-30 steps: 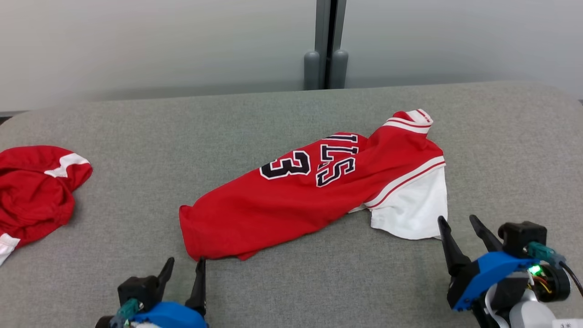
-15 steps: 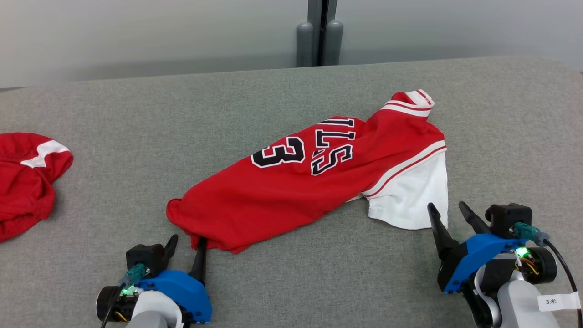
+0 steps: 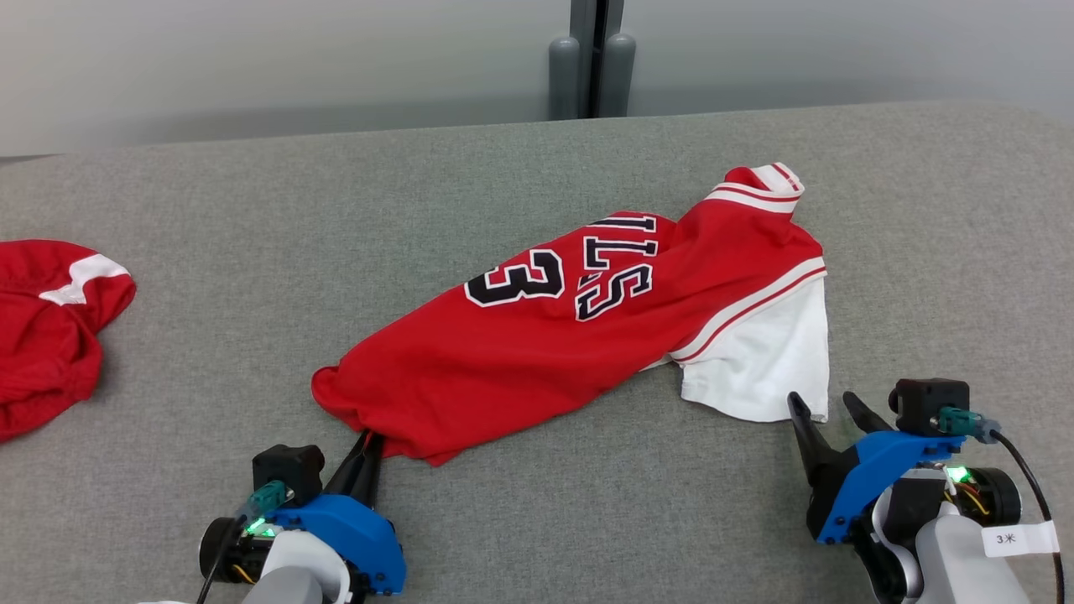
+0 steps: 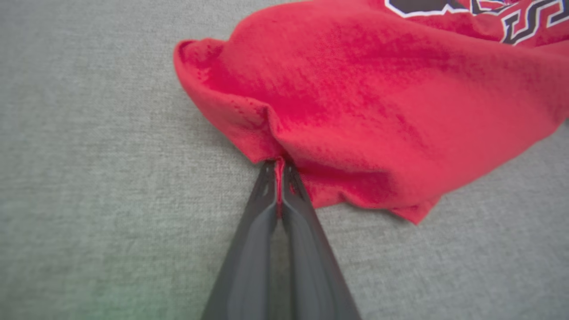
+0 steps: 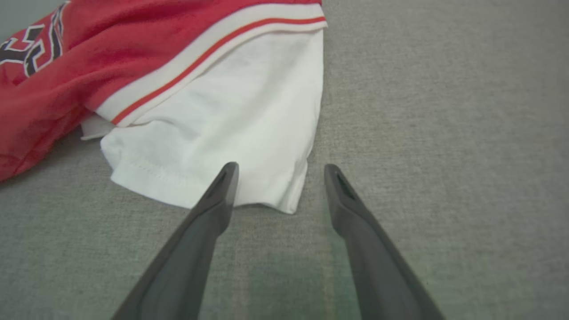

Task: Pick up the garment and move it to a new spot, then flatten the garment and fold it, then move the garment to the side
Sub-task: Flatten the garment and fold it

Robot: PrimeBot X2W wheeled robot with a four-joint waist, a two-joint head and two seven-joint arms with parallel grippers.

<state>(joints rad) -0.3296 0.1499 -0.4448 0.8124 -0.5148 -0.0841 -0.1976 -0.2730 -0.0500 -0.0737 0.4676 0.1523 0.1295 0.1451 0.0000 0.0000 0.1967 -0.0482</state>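
Observation:
The garment (image 3: 579, 335) is a red jersey with dark lettering and a white sleeve, lying crumpled and slanted across the grey table. My left gripper (image 3: 367, 440) is shut on the jersey's near red hem; in the left wrist view the garment (image 4: 378, 111) has a thin fold of red cloth pinched between the left gripper (image 4: 278, 166) fingertips. My right gripper (image 3: 826, 403) stands open at the lower right, its tips at the near corner of the white sleeve (image 5: 231, 129). In the right wrist view the right gripper (image 5: 278, 171) straddles that corner without closing on it.
A second red garment (image 3: 50, 327) with a white patch lies bunched at the table's left edge. The grey fabric table (image 3: 210, 252) ends at a pale wall with a dark post (image 3: 591, 59) behind.
My left gripper moved forward to the red hem and closed on it. My right gripper crept closer to the white sleeve corner and stayed open. The camera shifted slightly.

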